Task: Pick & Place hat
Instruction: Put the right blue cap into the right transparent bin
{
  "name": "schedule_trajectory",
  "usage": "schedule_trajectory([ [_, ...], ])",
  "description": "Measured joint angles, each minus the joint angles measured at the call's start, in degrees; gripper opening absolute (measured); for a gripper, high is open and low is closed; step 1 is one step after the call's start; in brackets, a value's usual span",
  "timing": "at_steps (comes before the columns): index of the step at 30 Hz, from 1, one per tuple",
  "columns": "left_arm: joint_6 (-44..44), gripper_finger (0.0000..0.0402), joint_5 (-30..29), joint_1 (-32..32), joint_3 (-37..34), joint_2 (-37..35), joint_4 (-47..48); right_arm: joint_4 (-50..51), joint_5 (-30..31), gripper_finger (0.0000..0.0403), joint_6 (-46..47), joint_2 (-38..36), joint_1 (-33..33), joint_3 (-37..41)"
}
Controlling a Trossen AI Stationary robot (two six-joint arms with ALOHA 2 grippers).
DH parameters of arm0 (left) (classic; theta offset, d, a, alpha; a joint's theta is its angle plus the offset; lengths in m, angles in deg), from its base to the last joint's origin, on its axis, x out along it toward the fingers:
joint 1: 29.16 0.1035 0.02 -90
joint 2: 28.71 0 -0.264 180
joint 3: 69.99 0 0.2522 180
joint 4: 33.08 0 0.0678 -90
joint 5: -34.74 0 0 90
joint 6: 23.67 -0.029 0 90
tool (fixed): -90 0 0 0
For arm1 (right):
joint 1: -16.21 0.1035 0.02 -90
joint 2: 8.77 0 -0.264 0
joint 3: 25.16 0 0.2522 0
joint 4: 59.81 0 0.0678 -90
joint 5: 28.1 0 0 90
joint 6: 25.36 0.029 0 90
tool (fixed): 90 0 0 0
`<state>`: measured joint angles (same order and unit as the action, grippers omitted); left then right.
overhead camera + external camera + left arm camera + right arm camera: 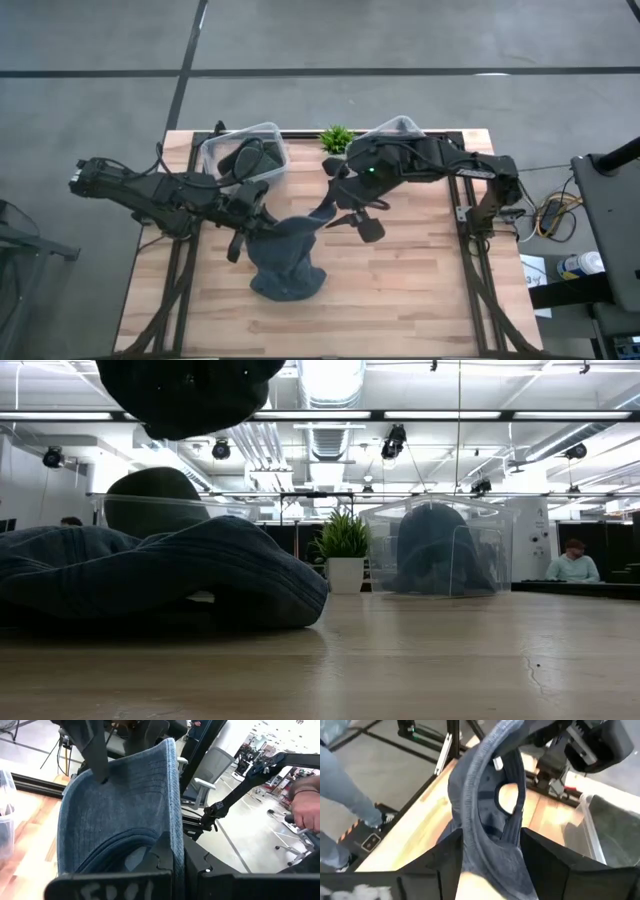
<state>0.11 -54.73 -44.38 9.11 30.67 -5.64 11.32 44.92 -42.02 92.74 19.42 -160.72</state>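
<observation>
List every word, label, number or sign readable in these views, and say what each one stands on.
Nothing can be read for certain.
White lettering on the left gripper, along its dark body below the blue hat: too blurred to read.
Pale marks on the right gripper, at its lower edge: too blurred to read.
A small white tag inside the hat: no text can be made out.

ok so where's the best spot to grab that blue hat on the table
Probably the hat's raised edge, coming from above: its crown slumps flat on the table, while the edge folds up thin enough to pinch. Both the left tool and right tool already pinch that fabric.
</observation>
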Motion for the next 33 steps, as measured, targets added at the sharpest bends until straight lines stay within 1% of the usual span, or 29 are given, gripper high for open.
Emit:
schedule_trajectory([
  [4,-0.6,0.0005,0.4,0.0,0.0,0.0,0.3,5.7,0.0,0.0153,-0.8,3.2,0.0,-5.6],
  [8,-0.7,0.0005,0.6,0.0,0.0,0.0,0.4,9.0,-1.1,0.0104,-1.9,5.2,0.0,-9.9],
  [13,-1.1,0.0005,0.5,0.0,0.0,0.0,0.4,10.2,-2.1,0.0027,-3.7,5.5,0.1,-11.0],
  [14,-1.1,0.0005,0.4,0.0,0.0,0.0,0.5,10.2,-2.2,0.0019,-3.9,5.3,0.2,-10.9],
  [17,-1.0,0.0019,-0.6,0.0,0.0,0.0,0.5,10.3,-2.1,0.0014,-3.7,5.2,0.1,-10.7],
  [24,0.4,0.0086,-5.0,0.0,0.0,0.1,0.9,11.4,-1.0,0.0011,-2.6,5.1,0.0,-10.8],
  [28,0.0,0.0122,-7.6,0.0,0.0,0.1,0.8,13.5,-0.7,0.0010,1.5,5.1,-0.5,-11.0],
  [33,-4.0,0.0155,-16.4,0.0,0.5,-0.2,0.4,17.6,2.2,0.0010,3.1,4.5,-0.5,-11.0],
])
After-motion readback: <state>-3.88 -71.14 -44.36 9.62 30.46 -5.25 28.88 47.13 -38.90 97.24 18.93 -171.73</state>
